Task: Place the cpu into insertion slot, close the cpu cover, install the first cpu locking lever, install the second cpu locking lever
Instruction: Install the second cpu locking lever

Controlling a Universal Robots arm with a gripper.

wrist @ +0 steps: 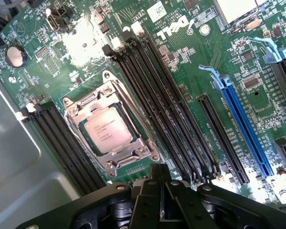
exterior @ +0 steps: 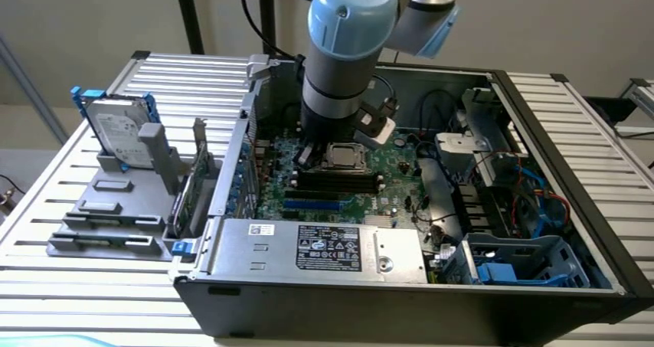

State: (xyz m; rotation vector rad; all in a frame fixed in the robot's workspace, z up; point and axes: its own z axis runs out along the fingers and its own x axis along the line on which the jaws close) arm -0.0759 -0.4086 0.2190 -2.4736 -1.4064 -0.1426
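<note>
In the wrist view the chip [wrist: 106, 132] sits silvery face up in the socket [wrist: 93, 143] on the green motherboard [wrist: 214, 57], and the metal cover [wrist: 136, 145] lies flat down over it, framing the chip through its square window. The socket stands between two banks of long black memory slots [wrist: 162, 109], near the motherboard edge that borders the grey case wall [wrist: 14, 157]. The gripper [wrist: 159, 183] has its black fingers [wrist: 150, 191] drawn together with nothing between them, hanging just beside the socket. In the exterior view the arm [exterior: 342, 48] reaches down into the open computer case [exterior: 572, 209], which lies on a slatted bench [exterior: 61, 209]. The gripper [exterior: 309, 154] there is just beside the covered socket [exterior: 344, 157]. A grey labelled power supply [exterior: 317, 247] fills the case's near edge.
</note>
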